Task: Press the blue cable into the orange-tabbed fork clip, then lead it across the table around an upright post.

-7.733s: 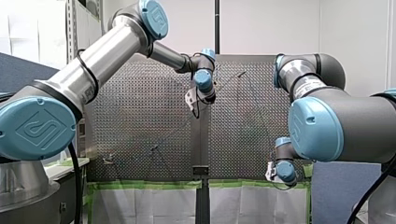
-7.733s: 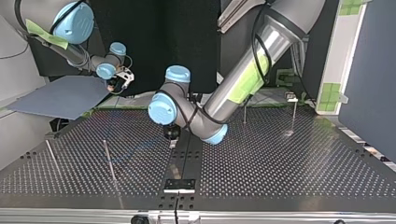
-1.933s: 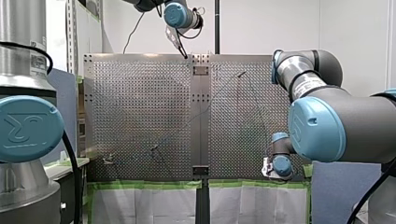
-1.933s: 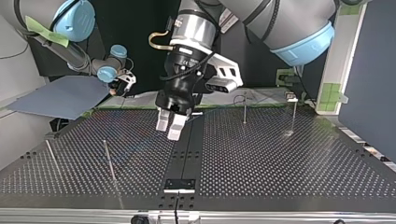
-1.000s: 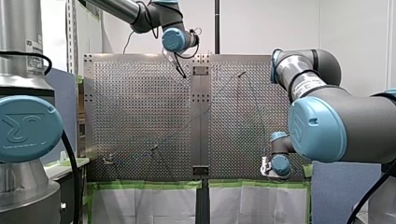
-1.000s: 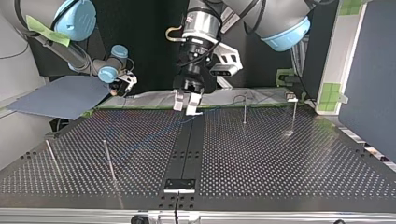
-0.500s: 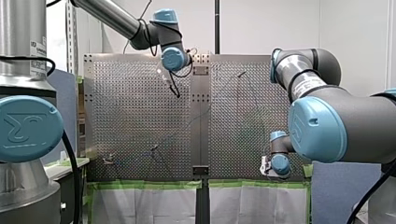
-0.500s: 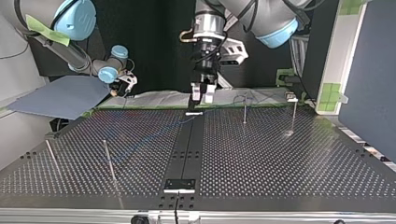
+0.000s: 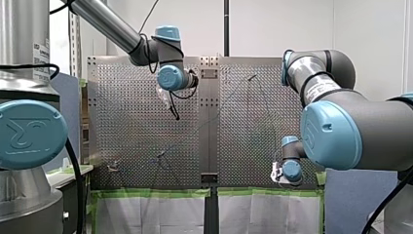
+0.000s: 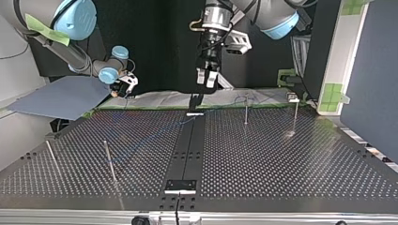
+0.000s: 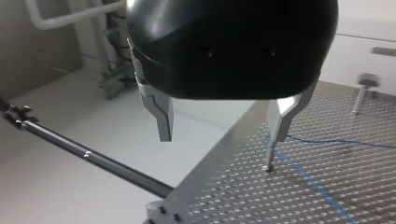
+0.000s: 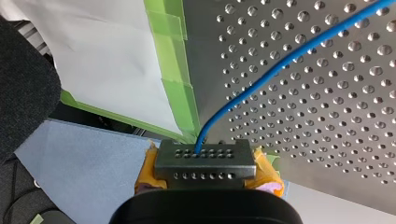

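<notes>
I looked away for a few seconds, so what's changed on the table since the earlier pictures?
My left gripper rose from low over the middle strip of the table and drew back toward the arms' edge; it now hangs open and empty. My right gripper stayed at the table's edge, shut on the blue cable, which lies much as before.

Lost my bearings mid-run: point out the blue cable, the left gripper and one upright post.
blue cable (image 12: 280,65): right wrist view, mid-run.
left gripper (image 11: 222,135): left wrist view, midway between its fingertips.
upright post (image 10: 246,112): top view, mid-shaft.
</notes>
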